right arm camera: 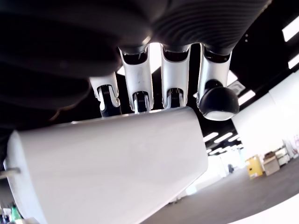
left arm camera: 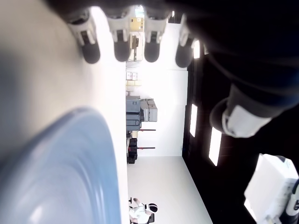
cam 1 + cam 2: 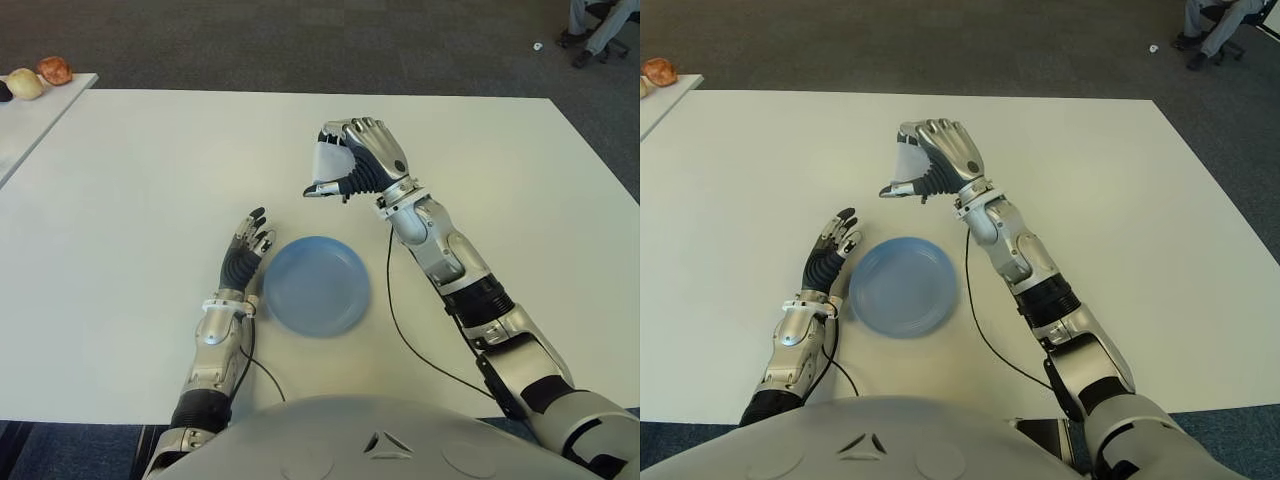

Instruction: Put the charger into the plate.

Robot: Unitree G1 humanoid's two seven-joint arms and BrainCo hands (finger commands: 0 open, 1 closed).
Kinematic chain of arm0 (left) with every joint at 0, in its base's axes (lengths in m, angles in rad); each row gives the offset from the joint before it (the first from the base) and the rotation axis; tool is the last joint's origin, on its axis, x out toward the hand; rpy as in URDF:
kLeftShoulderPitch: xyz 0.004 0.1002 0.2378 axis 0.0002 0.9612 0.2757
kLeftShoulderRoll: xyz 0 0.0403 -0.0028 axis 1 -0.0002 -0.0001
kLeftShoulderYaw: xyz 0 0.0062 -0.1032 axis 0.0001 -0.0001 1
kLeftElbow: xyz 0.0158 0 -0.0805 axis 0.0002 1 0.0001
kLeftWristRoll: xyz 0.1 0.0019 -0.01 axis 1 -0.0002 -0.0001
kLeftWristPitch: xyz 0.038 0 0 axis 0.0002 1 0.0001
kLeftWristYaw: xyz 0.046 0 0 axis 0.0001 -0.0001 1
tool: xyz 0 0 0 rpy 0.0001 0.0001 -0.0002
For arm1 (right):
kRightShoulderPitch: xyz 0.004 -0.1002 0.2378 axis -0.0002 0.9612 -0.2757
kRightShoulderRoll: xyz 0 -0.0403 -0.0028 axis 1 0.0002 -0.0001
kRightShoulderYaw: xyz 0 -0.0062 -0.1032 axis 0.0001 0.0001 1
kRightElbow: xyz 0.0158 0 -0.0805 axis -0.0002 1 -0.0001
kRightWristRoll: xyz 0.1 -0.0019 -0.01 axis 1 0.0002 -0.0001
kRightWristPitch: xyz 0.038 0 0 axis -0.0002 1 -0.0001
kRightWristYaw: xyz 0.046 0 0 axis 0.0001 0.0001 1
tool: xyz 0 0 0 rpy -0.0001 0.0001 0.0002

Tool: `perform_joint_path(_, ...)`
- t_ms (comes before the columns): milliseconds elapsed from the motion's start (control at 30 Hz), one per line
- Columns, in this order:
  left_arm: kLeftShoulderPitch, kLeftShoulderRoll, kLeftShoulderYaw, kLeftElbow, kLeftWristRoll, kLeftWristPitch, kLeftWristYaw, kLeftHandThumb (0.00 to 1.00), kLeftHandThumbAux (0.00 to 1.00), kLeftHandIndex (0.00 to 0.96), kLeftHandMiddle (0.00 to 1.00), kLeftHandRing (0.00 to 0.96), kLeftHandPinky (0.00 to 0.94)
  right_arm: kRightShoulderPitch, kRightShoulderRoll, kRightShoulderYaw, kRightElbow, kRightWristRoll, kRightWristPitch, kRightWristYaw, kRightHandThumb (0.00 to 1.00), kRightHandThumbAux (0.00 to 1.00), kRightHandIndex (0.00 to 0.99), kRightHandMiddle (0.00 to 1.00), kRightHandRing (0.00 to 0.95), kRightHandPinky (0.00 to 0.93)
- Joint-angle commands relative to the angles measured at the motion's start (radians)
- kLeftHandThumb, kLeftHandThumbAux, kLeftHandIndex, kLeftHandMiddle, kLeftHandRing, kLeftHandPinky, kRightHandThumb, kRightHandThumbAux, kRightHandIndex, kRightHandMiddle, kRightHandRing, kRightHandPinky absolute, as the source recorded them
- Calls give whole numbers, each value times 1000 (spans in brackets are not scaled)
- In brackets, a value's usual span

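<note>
Nearest the robot, the blue plate [image 3: 317, 284] lies on the white surface [image 3: 120, 180], with nothing in it. Just to its left, the left robot hand [image 3: 246, 250] shows palm inward with its fingers [image 2: 120, 45] stretched out and relaxed, holding nothing. Farther out, beyond the plate and a little to its right, the right robot hand [image 3: 345, 160] is raised above the surface with its fingers [image 1: 174, 77] curled around the white charger [image 1: 107, 168], which it grips clear of the surface. At the far left, on a separate table [image 3: 30, 115], sit three small rounded objects [image 3: 40, 76]. At the far right a person's legs [image 3: 598, 25] show on the carpet.
</note>
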Motion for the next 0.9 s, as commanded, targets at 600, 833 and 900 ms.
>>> perform_joint_path(600,41,-31,21,53,-10,146,40,0,542,56,57,29,21,151,16,-3,-219,72,-4,256,753,706,442,882,866,853)
perform_joint_path(833,36,-42,34,42,-11,184,51,0,548,39,45,24,26,167,14,-5,-226,68,-6,292,753,706,442,882,868,853)
perform_joint_path(900,35,-44,36,41,-12,188,52,0,549,36,44,23,23,170,13,-5,-229,67,-4,301,753,706,442,882,867,852)
